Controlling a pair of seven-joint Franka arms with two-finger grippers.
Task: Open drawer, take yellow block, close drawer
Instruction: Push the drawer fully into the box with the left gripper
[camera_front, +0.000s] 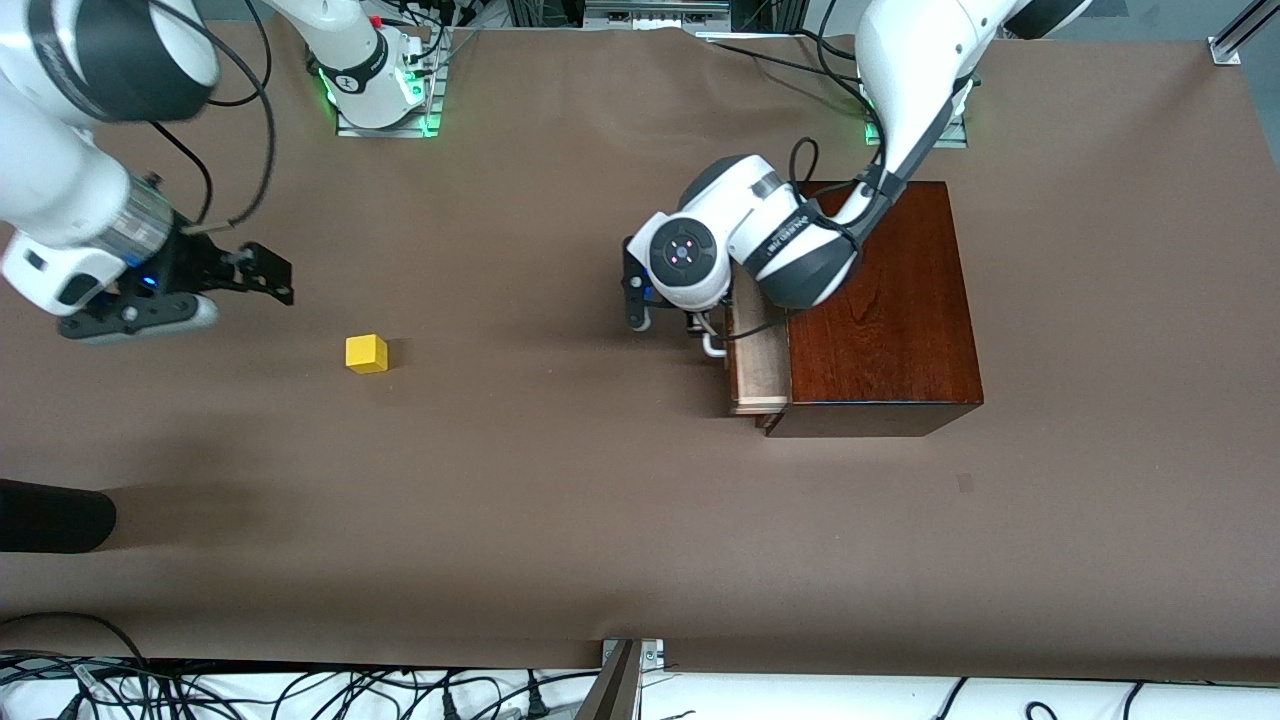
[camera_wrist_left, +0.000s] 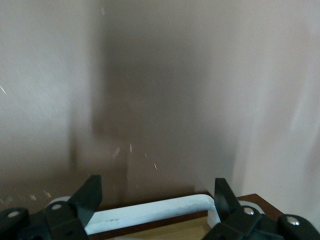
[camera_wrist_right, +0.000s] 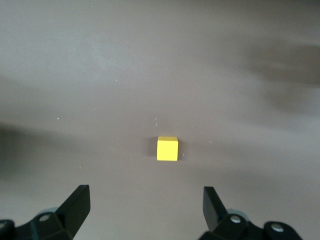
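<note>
The drawer (camera_front: 757, 365) is partly drawn out of the box (camera_front: 880, 310); its rigid white handle (camera_wrist_left: 150, 212), likely to slide easily, sits between the spread fingers of the left gripper (camera_wrist_left: 156, 200). The yellow block (camera_front: 366, 353), judged light and hard, lies well apart from the box toward the right arm's end. The right gripper (camera_wrist_right: 145, 205) hangs spread near it, and opposite flat faces are best pinched.

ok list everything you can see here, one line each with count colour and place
yellow block: one, bright yellow, on the bare table toward the right arm's end, outside the drawer
drawer: one, pale wood inside, partly pulled out of the box
handle: one, white bar, on the drawer's front, between the left gripper's fingers
box: one, dark glossy mahogany, on the table toward the left arm's end
table: one, covered in brown
cables: many, black, along the table's edge nearest the front camera
left gripper: one, black fingers, open, at the drawer handle
right gripper: one, black fingers, open, in the air near the yellow block
</note>
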